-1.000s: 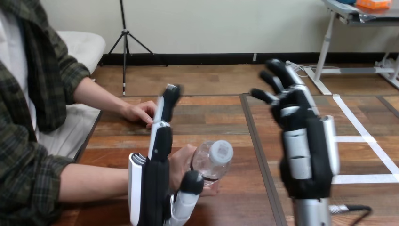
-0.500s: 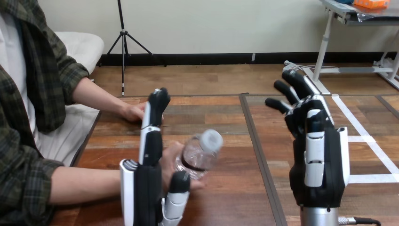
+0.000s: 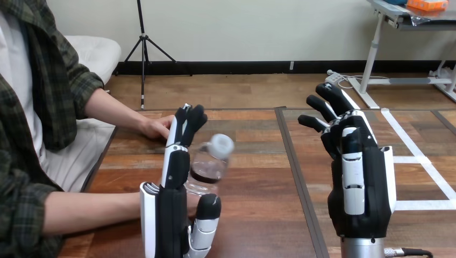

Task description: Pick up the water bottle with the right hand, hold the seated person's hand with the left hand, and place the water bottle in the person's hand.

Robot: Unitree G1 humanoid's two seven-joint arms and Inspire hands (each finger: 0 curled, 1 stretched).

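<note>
The robot's left hand point(image 3: 171, 215) stands upright at the near-left part of the wooden table point(image 3: 253, 177), thumb-side edge of the hand toward the camera. Its fingers point(image 3: 177, 161) are straight and point up, the thumb point(image 3: 207, 212) is raised at the right side, so the hand is not closed on anything. The water bottle point(image 3: 206, 167), clear plastic w/ a white cap point(image 3: 221, 144), is just to the right of these fingers and above the thumb. It is off the table and tilted, cap toward upper right. The person's forearm point(image 3: 91, 210) comes in from the left edge and passes behind the left hand. The person's near hand point(image 3: 192, 200) is mostly hidden there; it seems to carry the bottle from below, but this cannot be told for sure, and also not whether the robot's palm touches it. The person's far hand point(image 3: 155, 128) lies flat on the table further back, close to the robot's fingertips in the view, holding nothing. The right hand point(image 3: 359, 183) is raised on the right side, well apart from the bottle, fingers spread and slightly bent, w/ nothing btw. them.
</note>
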